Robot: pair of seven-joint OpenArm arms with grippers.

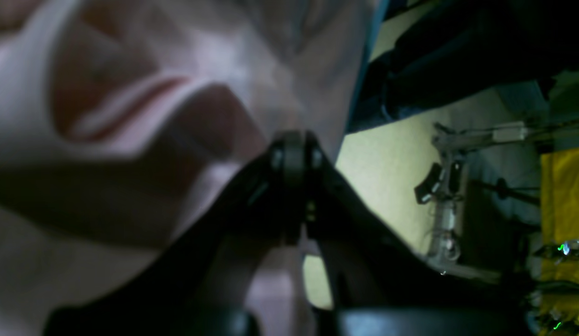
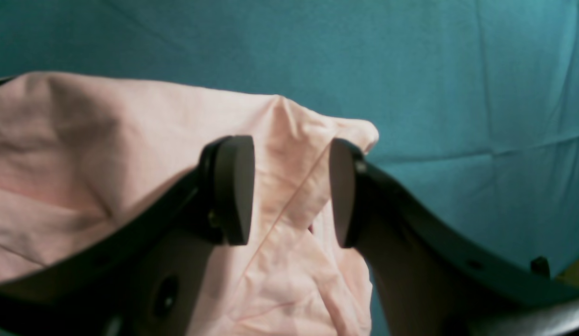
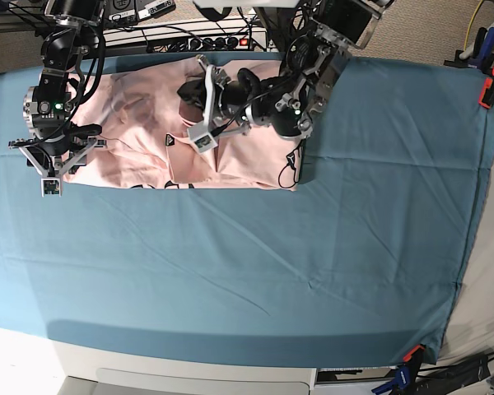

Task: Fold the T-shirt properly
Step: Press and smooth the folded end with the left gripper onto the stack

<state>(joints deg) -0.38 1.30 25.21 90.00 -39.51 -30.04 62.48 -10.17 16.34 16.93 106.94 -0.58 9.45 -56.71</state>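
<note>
Spread wide above a corner of the T-shirt [image 2: 107, 154], the right gripper [image 2: 289, 191] is seen in its wrist view with both round black pads [image 2: 233, 186] clearly apart; pink cloth lies beneath and between them, but no fold is pinched. In the base view this right gripper [image 3: 53, 156] is found at the far left, hanging over the left edge of the T-shirt [image 3: 140, 132], which is spread along the back part of the teal table cloth [image 3: 255, 263]. The garment is laid mostly flat, with wrinkles and one raised fold near its middle, and scraps of black print can be made out along its near edge.

Further right in the base view, the left arm is stretched across the shirt, and the left gripper [image 3: 198, 103] is placed at the raised fold near the garment's centre. In the left wrist view the left gripper [image 1: 294, 154] is shown with its tips pressed together, and pale pink fabric is bunched right against them; the cloth appears to be pinched there, though the picture is blurred and dark. The T-shirt [image 1: 130, 93] fills the left part of that view in soft folds, while a pale floor and some equipment are seen to the right.

At the far right edge of the table, coloured clamps [image 3: 486, 86] are fixed on the cloth.
</note>
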